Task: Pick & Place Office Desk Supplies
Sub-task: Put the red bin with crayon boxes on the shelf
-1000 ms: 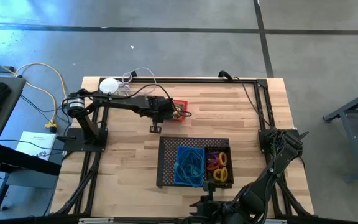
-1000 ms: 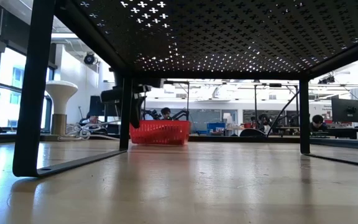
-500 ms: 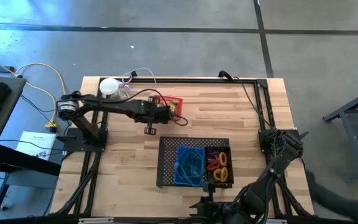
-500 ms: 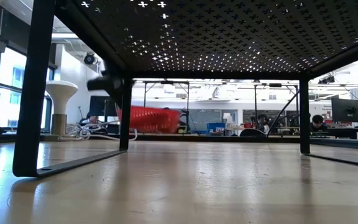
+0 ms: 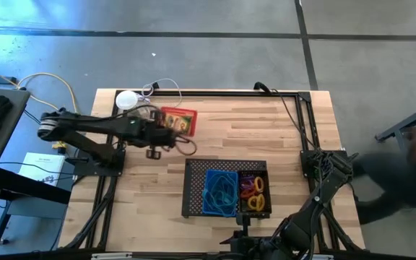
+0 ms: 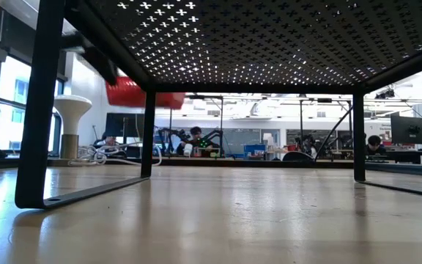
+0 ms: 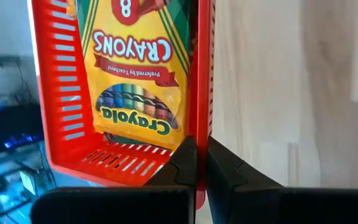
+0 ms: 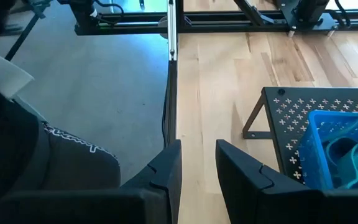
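At the desk's (image 5: 266, 126) far-left area, the left hand (image 5: 166, 123) is clamped shut on the wall of the small red plastic mesh basket (image 5: 178, 119), fingers (image 7: 185, 163) pinching the rim from both sides. In low view the red basket (image 6: 143, 94) hangs above the desk surface, w/ the left arm (image 6: 97, 60) beside it. Inside the basket lies a yellow cardboard crayon box (image 7: 138, 78), label up. Just beside the basket, toward the far-left corner, sits a white lamp-like thing with a flared round top (image 5: 126, 100) w/ clear cable. Near the desk's front centre stands a large black perforated metal shelf on legs; on it sit a blue mesh basket (image 5: 220, 192) holding blue loops and a black compartment w/ red, orange and yellow rubber-band loops (image 5: 252, 189). The right hand (image 8: 197, 163) waits at the front edge, fingers parted, holding nothing; shelf corner (image 8: 319, 109) and blue basket (image 8: 347, 149) show ahead of it.
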